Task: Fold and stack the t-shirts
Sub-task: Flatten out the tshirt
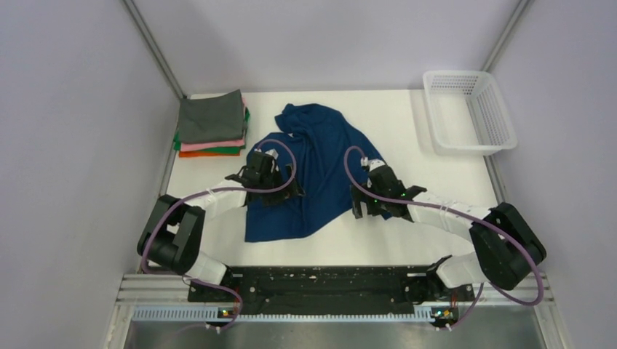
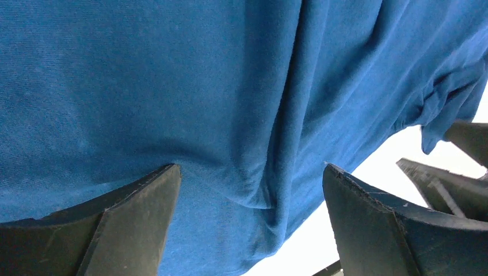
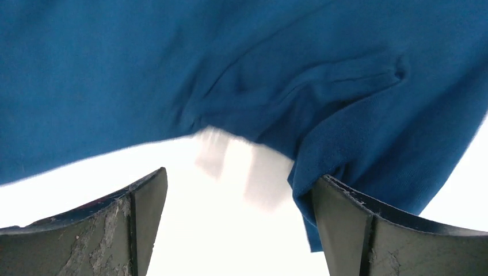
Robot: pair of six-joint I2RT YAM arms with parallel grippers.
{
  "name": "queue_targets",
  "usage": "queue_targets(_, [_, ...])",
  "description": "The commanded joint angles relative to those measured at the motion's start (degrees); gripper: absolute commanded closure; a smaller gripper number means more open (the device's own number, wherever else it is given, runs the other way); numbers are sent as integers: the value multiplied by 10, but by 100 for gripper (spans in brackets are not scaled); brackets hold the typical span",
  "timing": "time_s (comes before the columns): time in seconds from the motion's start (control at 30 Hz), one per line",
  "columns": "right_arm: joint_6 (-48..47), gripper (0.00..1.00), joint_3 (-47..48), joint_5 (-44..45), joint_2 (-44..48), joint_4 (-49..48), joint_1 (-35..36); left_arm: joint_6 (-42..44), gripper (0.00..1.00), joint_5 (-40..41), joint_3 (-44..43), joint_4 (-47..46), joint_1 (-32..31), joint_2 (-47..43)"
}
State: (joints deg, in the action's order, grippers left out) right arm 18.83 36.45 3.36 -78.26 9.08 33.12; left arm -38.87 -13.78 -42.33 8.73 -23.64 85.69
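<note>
Both my hands are spread and empty at the crumpled navy blue cloth t-shirt (image 1: 313,174), which lies mid-way across the white bench (image 1: 407,145), just right of the folded stack of grey, pink, green and orange tees (image 1: 212,123) at far left. My left hand (image 1: 282,195) hovers over its left side and my right hand (image 1: 364,207) straddles its right edge. To flatten it well, I judge each hand should pinch one layer at an edge, then draw apart evenly.

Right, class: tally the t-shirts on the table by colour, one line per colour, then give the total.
navy blue t-shirt: 1
grey t-shirt: 1
pink t-shirt: 1
green t-shirt: 1
orange t-shirt: 1
Total: 5
</note>
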Motion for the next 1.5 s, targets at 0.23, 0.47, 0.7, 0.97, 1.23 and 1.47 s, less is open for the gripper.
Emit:
queue_targets(0.23, [140, 5, -31, 86, 76, 217, 62, 9, 1, 28, -18, 2, 50, 18])
queue_targets(0.47, [157, 1, -23, 162, 137, 277, -55, 19, 1, 31, -58, 12, 79, 49])
queue_targets(0.7, [142, 1, -18, 162, 163, 265, -133, 29, 1, 3, -161, 14, 103, 139])
queue_targets(0.97, [96, 3, -23, 33, 228, 183, -133, 31, 1, -39, -206, 28, 102, 152])
queue_targets(1.23, [170, 3, -55, 63, 297, 236, -133, 8, 1, 116, -88, 134, 101, -91])
queue_targets(1.47, [207, 1, -74, 109, 364, 257, -133, -105, 1, 350, 52, 266, 106, -305])
